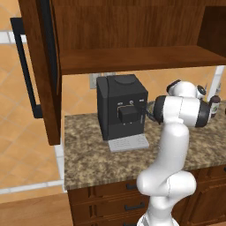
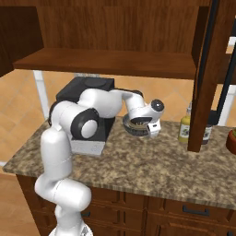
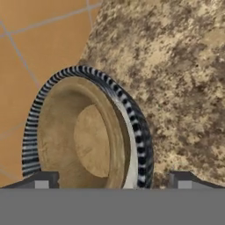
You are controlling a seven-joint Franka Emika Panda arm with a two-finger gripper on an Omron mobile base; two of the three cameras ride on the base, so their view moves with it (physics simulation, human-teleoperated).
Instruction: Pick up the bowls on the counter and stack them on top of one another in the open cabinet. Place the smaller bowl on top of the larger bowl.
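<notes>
A round bowl (image 2: 136,125) (image 3: 90,136) with a dark striped rim stands on the granite counter (image 2: 138,170) close to the tiled wall. Its inside looks tan, with a thin pale band under the rim. I cannot tell whether this is the blue-grey bowl alone or the tan bowl lying inside it. My gripper (image 2: 151,129) (image 3: 113,182) hangs over the bowl's right side and is open, one fingertip (image 3: 41,180) over the bowl's near left edge and the other fingertip (image 3: 184,180) outside it. The open cabinet's shelf (image 1: 132,57) (image 2: 106,62) is above.
A black coffee machine (image 1: 121,110) (image 2: 87,92) sits left of the bowl. Sauce bottles (image 2: 185,126) (image 1: 215,106) stand to the right. The cabinet's doors (image 1: 42,66) (image 2: 205,69) hang open at both sides, low over the counter. A reddish object (image 2: 232,140) is at the far right.
</notes>
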